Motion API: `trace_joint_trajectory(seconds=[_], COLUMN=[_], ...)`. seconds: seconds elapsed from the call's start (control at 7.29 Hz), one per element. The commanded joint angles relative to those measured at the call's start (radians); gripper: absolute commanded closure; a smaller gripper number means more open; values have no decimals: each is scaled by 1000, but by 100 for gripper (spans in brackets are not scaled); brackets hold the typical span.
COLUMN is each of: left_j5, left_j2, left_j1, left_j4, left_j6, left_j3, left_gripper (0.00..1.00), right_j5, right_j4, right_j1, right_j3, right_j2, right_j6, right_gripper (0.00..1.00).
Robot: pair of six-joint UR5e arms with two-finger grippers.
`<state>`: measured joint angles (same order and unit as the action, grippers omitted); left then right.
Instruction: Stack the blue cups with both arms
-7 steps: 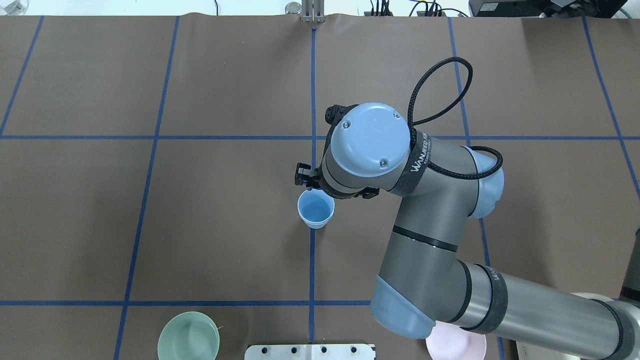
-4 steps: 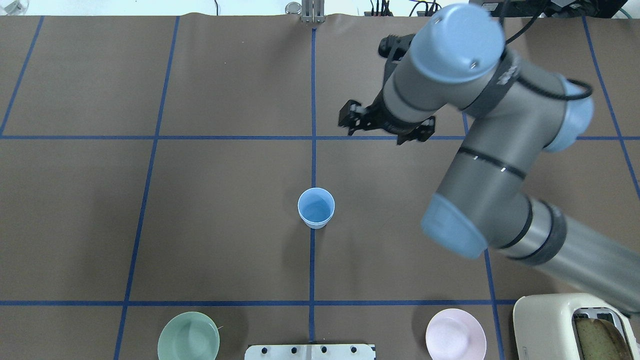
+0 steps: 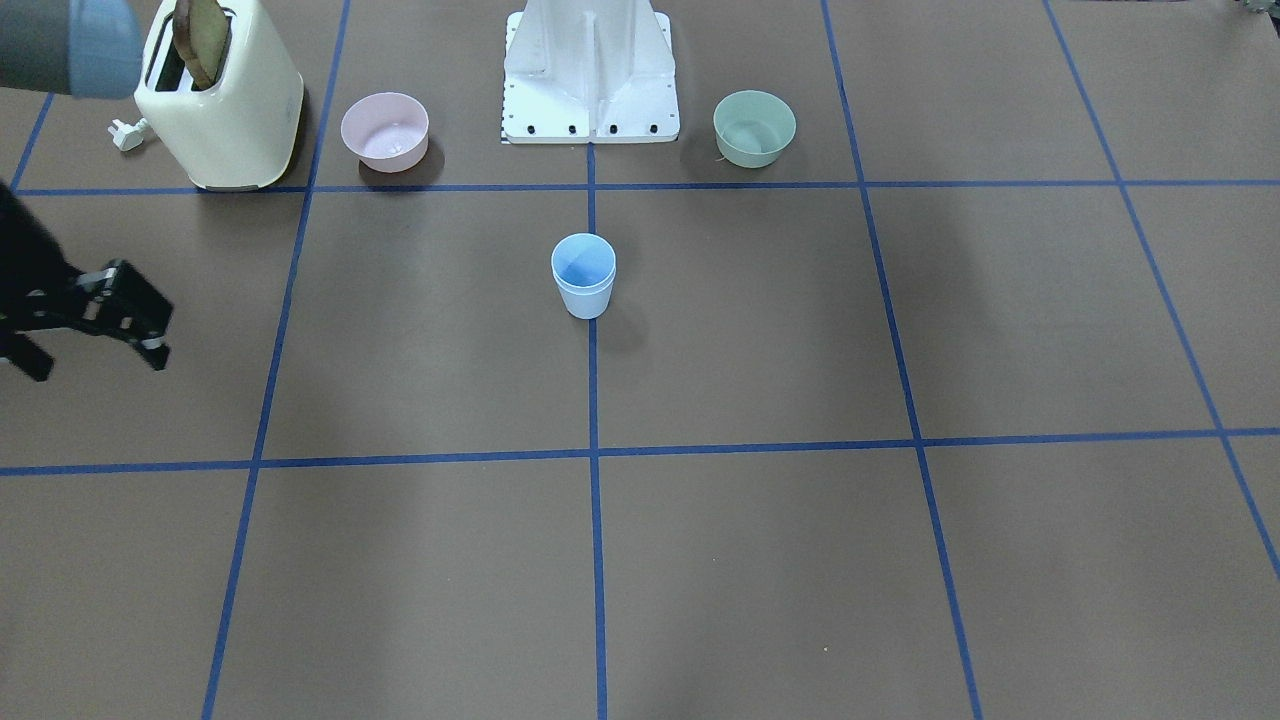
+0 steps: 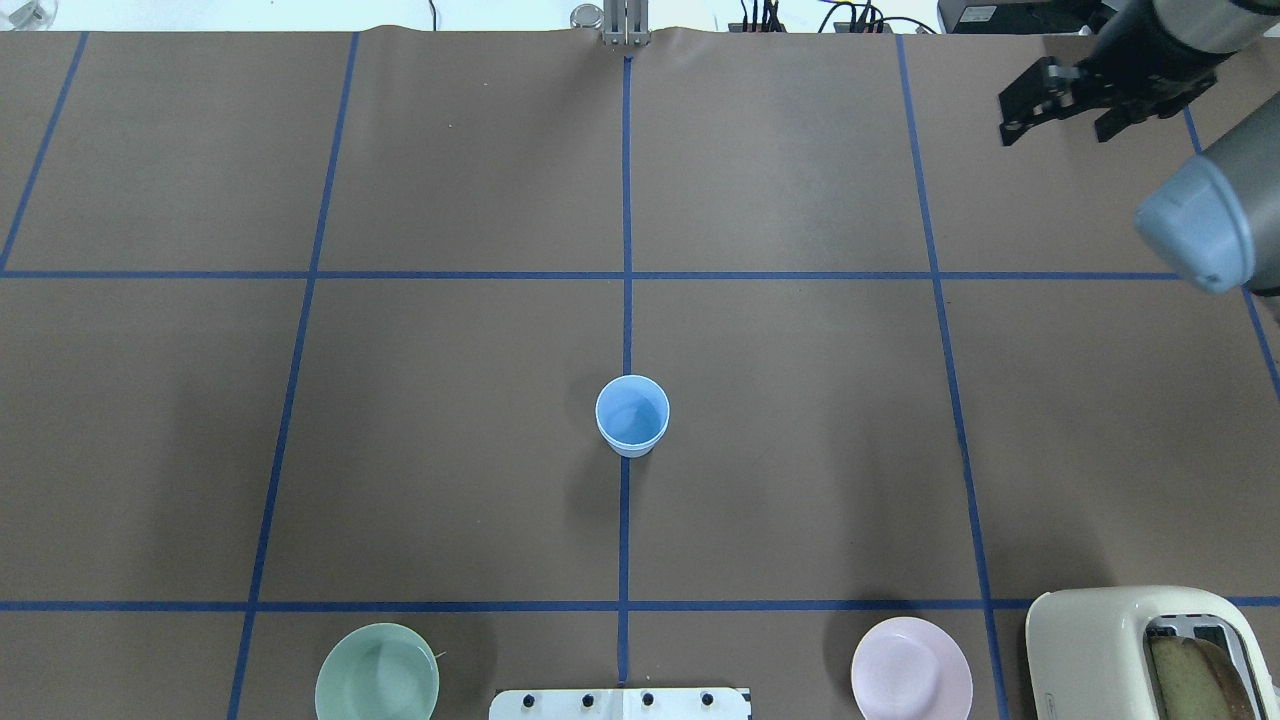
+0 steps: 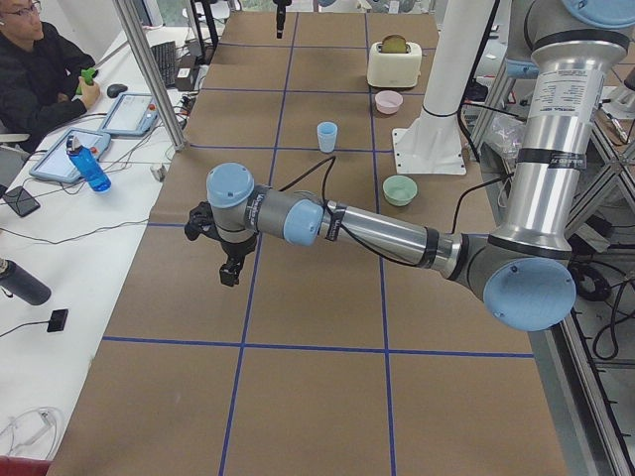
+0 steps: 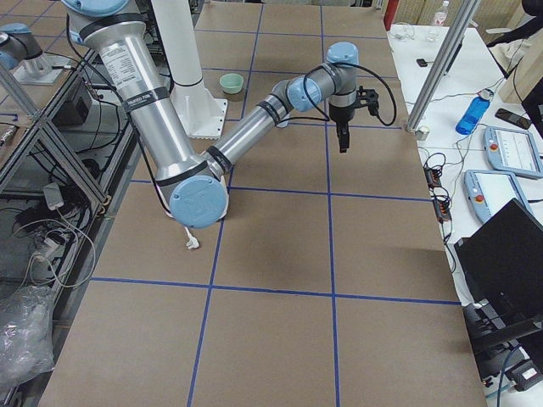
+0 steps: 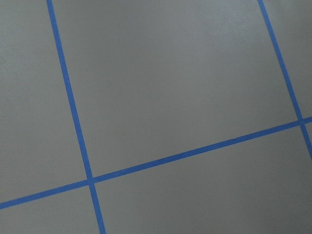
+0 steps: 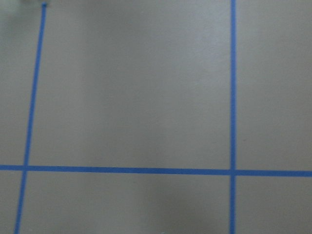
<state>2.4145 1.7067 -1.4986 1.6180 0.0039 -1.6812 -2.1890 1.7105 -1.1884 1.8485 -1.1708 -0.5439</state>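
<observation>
The right end effector was cut off at the far right corner of the overhead view and at the edge of the front-facing view. Its fingers were seen spread apart, with nothing between them. The left end effector was shown only in the side view from the left, above the worktop; whether it was apart or together could not be told. Only brown worktop and blue tape lines were shown by both wrist cameras, and the right one's picture was blurred.

The blue cups were found upright on the centre tape line, mid-worktop, well apart from both end effectors. One stack was counted. A second rim was made out just below the top one in the front-facing view, so two nested cups were read, though only one opening was seen from overhead.

On the robot's side, one pink bowl, one mint-green bowl, one white base mount and one toaster were counted. One bread slice was seen standing in the toaster, which was partly cut off overhead.
</observation>
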Motion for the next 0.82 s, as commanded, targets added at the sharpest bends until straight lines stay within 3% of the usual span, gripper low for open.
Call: trace_joint_trajectory(seconds=[0.0, 0.27, 0.69], left_j5=[2, 43, 66], left_j2=[-1, -30, -48], left_j1=[-28, -70, -92], left_j4=[-3, -4, 2], left_j6=[10, 88, 105], left_j3=[18, 50, 63], left_gripper=[2, 2, 2], right_j5=[-67, -105, -109], right_j4=[-3, -3, -5], right_j1=[-190, -333, -361], right_j3=[-107, -239, -267], right_j2=[-93, -124, -171], right_j6=[296, 531, 570], right_gripper=[0, 0, 0])
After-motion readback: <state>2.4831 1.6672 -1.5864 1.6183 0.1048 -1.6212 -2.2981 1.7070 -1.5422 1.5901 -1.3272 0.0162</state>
